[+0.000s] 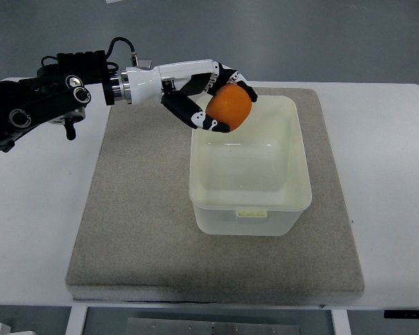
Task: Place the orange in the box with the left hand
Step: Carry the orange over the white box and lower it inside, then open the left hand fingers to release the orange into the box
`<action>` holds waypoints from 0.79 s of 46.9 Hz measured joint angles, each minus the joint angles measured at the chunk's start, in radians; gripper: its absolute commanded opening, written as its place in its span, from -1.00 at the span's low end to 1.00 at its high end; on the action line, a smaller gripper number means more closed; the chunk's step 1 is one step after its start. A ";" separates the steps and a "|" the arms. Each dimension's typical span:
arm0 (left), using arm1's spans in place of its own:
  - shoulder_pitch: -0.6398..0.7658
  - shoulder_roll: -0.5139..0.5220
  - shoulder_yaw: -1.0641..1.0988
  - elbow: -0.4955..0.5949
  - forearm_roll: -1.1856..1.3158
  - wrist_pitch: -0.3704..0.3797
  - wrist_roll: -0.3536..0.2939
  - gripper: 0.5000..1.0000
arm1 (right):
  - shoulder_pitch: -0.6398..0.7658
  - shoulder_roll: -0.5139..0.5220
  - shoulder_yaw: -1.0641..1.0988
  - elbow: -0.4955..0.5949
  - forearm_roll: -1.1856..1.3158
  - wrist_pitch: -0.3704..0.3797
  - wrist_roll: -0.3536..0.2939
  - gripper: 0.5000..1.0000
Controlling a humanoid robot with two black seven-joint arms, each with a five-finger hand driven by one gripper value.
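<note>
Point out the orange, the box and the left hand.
orange (230,105), top view, its exposed front.
box (250,204), top view, near rim.
left hand (211,103), top view, palm beside the fruit.

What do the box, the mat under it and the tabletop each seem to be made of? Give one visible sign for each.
Box: probably plastic, pale and translucent, with a smooth glossy rim and rounded moulded corners.
Mat: seems felt or a similar fabric, grey-beige, matte and slightly fuzzy, with soft edges.
Tabletop: hard, smooth white surface, perhaps laminate; the exact material is not clear.
</note>
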 measured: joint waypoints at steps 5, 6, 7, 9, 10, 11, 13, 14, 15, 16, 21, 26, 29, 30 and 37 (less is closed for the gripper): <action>-0.002 0.007 -0.006 0.000 0.028 -0.034 0.000 -1.00 | 0.000 0.000 0.000 0.000 0.000 0.000 0.000 0.78; -0.002 0.008 -0.007 0.000 0.030 -0.037 0.000 -1.00 | 0.000 0.000 0.000 0.000 0.000 0.000 0.000 0.78; -0.002 0.008 -0.007 0.000 0.030 -0.039 0.000 -1.00 | 0.000 0.000 0.000 0.000 0.000 0.000 0.000 0.78; -0.002 0.008 -0.008 0.000 0.030 -0.044 0.000 -1.00 | 0.000 0.000 0.000 0.000 0.000 0.000 0.000 0.78; -0.002 0.008 -0.008 -0.001 0.031 -0.046 0.000 -1.00 | 0.000 0.000 0.000 0.000 0.000 0.000 0.000 0.78; -0.002 0.007 -0.008 -0.002 0.031 -0.047 0.000 -1.00 | 0.000 0.000 0.000 0.000 0.000 0.000 0.000 0.78; -0.003 0.005 -0.008 -0.003 0.032 -0.049 0.000 -1.00 | 0.000 0.000 0.000 0.000 0.000 0.000 0.000 0.78; -0.003 0.004 -0.008 -0.004 0.032 -0.049 0.000 -1.00 | 0.000 0.000 0.000 0.000 0.000 0.000 0.000 0.78; -0.003 0.003 -0.008 -0.004 0.032 -0.049 0.000 -1.00 | 0.000 0.000 0.000 0.000 0.000 0.000 0.000 0.78; -0.003 0.002 -0.008 -0.003 0.032 -0.048 0.000 -1.00 | 0.000 0.000 0.000 0.000 0.000 0.000 0.000 0.78; 0.001 -0.005 -0.009 0.003 0.021 -0.038 0.000 -1.00 | 0.000 0.000 0.000 0.000 0.000 0.000 0.000 0.78; 0.006 -0.005 -0.010 0.004 0.017 -0.034 0.000 -0.68 | 0.000 0.000 0.000 0.000 0.000 0.000 0.000 0.78; 0.009 -0.007 -0.010 0.004 0.015 -0.021 0.000 -0.01 | 0.000 0.000 0.000 0.000 0.000 0.000 0.000 0.78; 0.009 -0.007 -0.010 0.004 0.015 -0.015 0.000 0.13 | 0.000 0.000 0.000 0.000 0.000 0.000 0.000 0.78; 0.010 -0.010 -0.009 0.002 0.013 0.036 0.000 0.65 | 0.000 0.000 0.000 0.000 0.000 0.000 0.000 0.78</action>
